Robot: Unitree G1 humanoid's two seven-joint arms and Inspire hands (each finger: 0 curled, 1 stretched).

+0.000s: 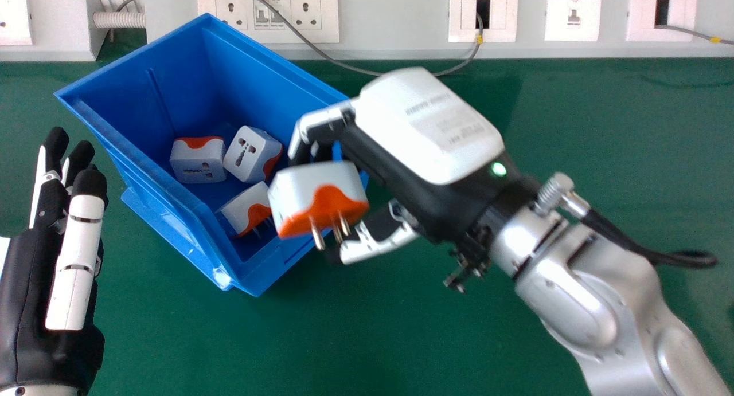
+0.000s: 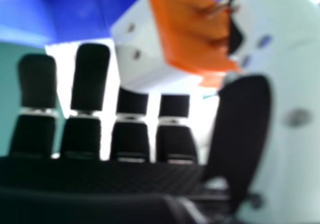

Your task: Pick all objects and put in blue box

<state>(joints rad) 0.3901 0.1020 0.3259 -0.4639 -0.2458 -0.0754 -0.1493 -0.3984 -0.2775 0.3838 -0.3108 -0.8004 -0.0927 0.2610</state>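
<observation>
Holding one white and orange plug adapter point(image 1: 321, 198) between fingers and thumb, the right hand point(image 1: 427, 126) is clamped on it at the right side of the blue box point(image 1: 246, 86). The metal pins of this adapter point outward, away from the palm. Inside the box there lie three other adapters point(image 1: 198, 164), near to each other. The left hand point(image 1: 74, 258) is at the left of the box, its fingers straight, above the green counter point(image 1: 229, 350).
</observation>
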